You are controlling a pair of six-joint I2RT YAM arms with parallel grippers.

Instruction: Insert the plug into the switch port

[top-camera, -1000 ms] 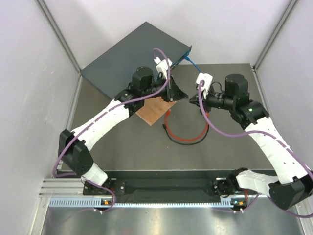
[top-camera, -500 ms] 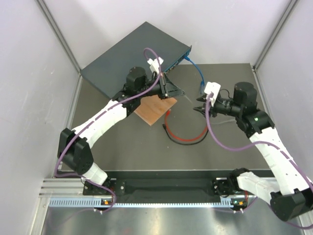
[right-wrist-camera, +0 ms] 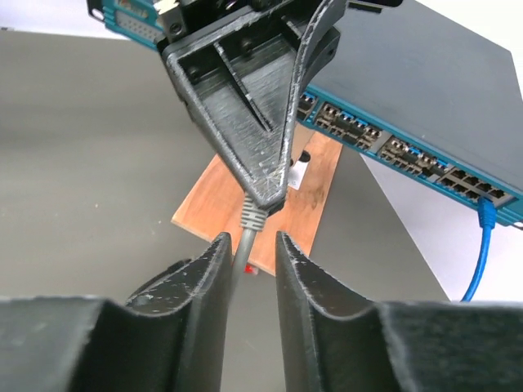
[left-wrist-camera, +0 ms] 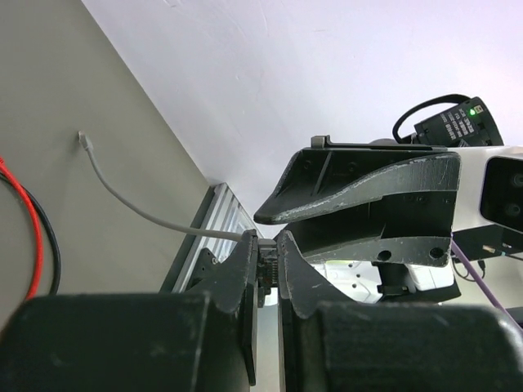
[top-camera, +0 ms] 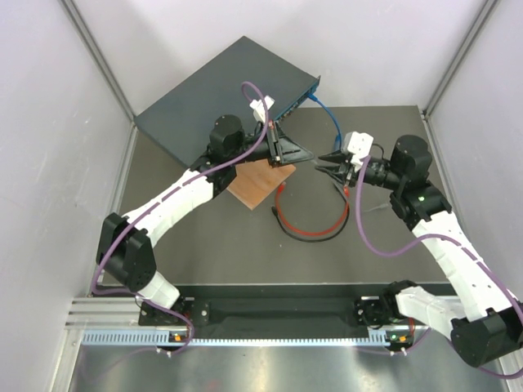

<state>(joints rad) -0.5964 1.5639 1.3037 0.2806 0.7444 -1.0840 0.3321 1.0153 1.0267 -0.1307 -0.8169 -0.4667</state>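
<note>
The switch [top-camera: 214, 91] is a dark slate-grey box at the back left, with a teal front edge of sockets [right-wrist-camera: 398, 149]. My left gripper [top-camera: 309, 158] is shut on a grey plug [left-wrist-camera: 268, 260], held in the air in front of the switch and above the wooden board. The plug's ribbed boot [right-wrist-camera: 255, 216] sticks out below the left fingertips. My right gripper [top-camera: 325, 161] is open, tip to tip with the left one. The grey cable [right-wrist-camera: 240, 245] runs down between its fingers [right-wrist-camera: 214, 269]. It is not clamped.
A brown wooden board [top-camera: 260, 183] lies in front of the switch. A blue cable [top-camera: 328, 115] is plugged into the switch's right end. A red and black cable loop [top-camera: 315, 229] lies on the grey mat. The grey cable's far end [left-wrist-camera: 82, 140] rests on the mat.
My right gripper's open fingers now straddle the cable just below the left gripper's tips. The left gripper has shifted slightly and keeps hold of the plug.
</note>
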